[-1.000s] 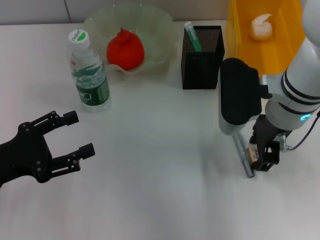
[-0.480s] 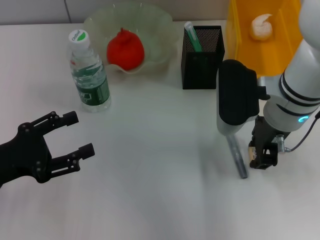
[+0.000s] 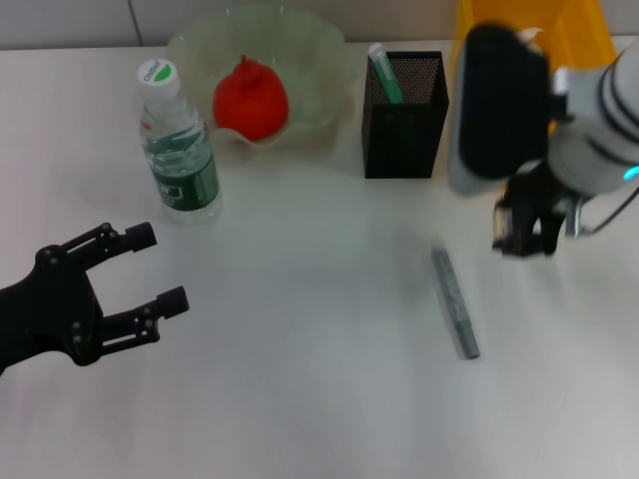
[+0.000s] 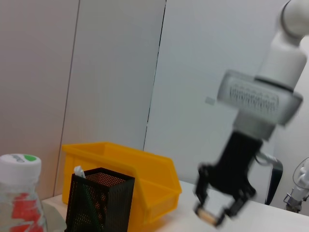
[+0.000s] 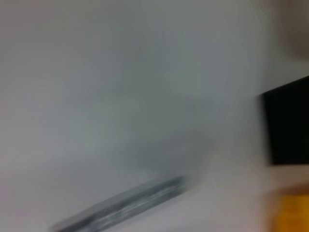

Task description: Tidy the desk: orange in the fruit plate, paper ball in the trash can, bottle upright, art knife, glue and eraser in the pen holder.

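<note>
My right gripper is shut on a small tan eraser and holds it above the table, to the right of the black mesh pen holder. The left wrist view shows the same gripper with the eraser between its fingers. A green glue stick stands in the holder. The grey art knife lies flat on the table below the gripper and shows in the right wrist view. The orange sits in the fruit plate. The bottle stands upright. My left gripper is open and empty at the left front.
The yellow trash bin stands at the back right, behind my right arm, which hides most of the paper ball in it. The left wrist view shows the bin, the pen holder and the bottle cap.
My right gripper has risen from the table with the eraser and moved back toward the pen holder. The art knife is now uncovered on the table. The left arm has not moved.
</note>
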You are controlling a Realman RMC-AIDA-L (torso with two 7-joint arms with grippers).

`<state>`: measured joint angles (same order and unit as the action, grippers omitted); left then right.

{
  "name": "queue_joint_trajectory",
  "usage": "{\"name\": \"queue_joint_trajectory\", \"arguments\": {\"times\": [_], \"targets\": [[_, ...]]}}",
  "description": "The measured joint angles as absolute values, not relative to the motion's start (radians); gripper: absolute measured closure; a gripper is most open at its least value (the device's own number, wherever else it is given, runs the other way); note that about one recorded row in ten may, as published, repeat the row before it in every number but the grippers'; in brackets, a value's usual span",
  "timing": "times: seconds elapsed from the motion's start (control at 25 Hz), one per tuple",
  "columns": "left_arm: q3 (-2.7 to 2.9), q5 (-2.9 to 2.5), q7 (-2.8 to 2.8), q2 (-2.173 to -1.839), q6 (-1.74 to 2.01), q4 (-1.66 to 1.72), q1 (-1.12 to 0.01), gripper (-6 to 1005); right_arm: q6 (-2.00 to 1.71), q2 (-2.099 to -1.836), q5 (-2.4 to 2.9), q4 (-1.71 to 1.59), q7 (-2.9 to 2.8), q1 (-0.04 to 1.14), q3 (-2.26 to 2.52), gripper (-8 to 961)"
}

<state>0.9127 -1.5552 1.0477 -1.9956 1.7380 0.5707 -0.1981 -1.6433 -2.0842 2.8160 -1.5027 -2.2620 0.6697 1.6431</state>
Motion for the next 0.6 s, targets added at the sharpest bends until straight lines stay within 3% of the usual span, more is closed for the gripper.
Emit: {"name": "queue_joint_trajectory", "arguments": {"times": [0.28,0.6], "targets": [[0.913,-1.555,1.039,-1.995,1.731,0.571,-0.197,151,-1.434,-2.085,2.796,-1.672,-2.333,0.572,1.551,525],[0.913,-1.555,1.046,-1.996,1.724,0.569,-0.202,151,-1.121,-2.084,2.666,-1.559,-2.394,0.529,1.545,514]]}}
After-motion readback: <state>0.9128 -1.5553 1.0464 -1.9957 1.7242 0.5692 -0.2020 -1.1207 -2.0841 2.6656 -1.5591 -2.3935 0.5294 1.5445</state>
